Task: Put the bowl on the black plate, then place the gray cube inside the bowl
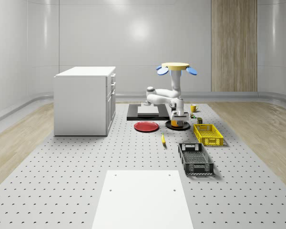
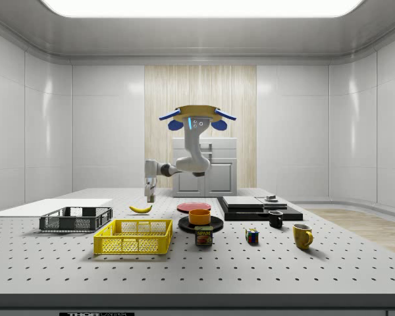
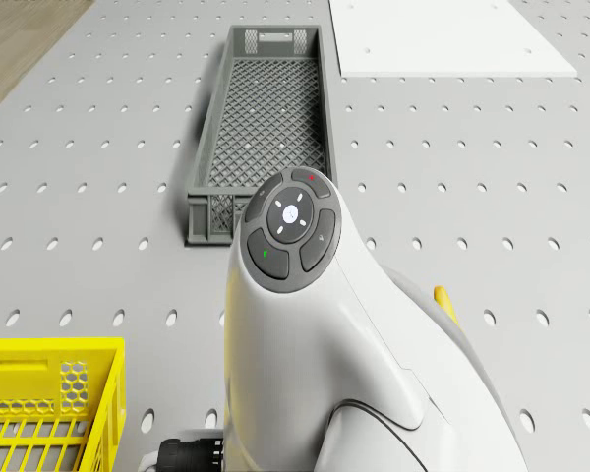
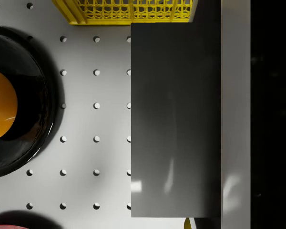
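Observation:
The orange bowl (image 1: 176, 123) (image 2: 199, 216) sits on the black plate (image 1: 178, 127) (image 2: 201, 225) (image 4: 35, 100), between the red plate and the yellow basket. I hover near that spot, with the arm bent down. My gripper (image 1: 180, 116) (image 2: 149, 194) hangs just above the table beside the plate. In the wrist view a dark gray cube (image 4: 176, 119) sits close up in the gripper, off to one side of the plate and the bowl (image 4: 0, 105).
Around the plate lie a red plate (image 1: 146, 126), a yellow basket (image 1: 208, 134) (image 3: 39, 408), a banana (image 1: 163, 139) and a black basket (image 1: 195, 159) (image 3: 265, 128). A white cabinet (image 1: 86, 100) and a black slab (image 1: 145, 114) stand further back. A can (image 2: 203, 236) and mugs (image 2: 302, 235) sit nearby.

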Motion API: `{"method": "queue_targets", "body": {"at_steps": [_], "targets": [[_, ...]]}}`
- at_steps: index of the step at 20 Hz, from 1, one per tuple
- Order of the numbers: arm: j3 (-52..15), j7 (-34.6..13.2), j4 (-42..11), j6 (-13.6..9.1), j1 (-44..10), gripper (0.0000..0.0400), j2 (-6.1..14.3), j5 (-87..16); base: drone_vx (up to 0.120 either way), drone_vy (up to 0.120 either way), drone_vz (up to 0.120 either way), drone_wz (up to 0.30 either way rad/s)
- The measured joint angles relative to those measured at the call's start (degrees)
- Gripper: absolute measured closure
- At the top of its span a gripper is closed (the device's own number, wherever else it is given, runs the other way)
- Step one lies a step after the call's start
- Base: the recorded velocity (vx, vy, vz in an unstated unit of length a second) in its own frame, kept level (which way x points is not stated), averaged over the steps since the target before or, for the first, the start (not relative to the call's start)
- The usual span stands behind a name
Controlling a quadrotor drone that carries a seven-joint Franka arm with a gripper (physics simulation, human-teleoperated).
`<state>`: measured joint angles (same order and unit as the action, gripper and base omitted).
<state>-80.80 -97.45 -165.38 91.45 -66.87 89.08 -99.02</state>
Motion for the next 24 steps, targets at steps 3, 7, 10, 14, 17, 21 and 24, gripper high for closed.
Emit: {"method": "queue_targets", "body": {"at_steps": [3,7,10,14,17,21,24], "targets": [[0.0,0.0,0.0,0.1,0.0,0.0149,0.1,0.1,-0.027,0.0,0.12,0.0],[-0.1,0.0,0.0,0.2,0.0,0.0149,0.3,0.1,-0.12,0.0,0.0,0.0],[-0.1,0.0,0.0,0.3,-0.1,0.015,0.4,0.2,-0.12,0.0,0.0,0.0],[-0.1,-0.1,0.0,0.5,-0.1,0.015,0.5,0.2,-0.12,-0.07,0.0,0.0],[-0.1,-0.1,0.0,0.5,-0.1,0.015,0.6,0.3,-0.12,-0.053,0.0,0.0],[-0.1,-0.1,0.0,0.6,-0.1,0.015,0.7,0.3,-0.12,0.0,0.0,0.0],[-0.2,-0.1,0.0,0.7,-0.1,0.0149,0.8,0.3,-0.12,0.0,0.0,0.0]]}}
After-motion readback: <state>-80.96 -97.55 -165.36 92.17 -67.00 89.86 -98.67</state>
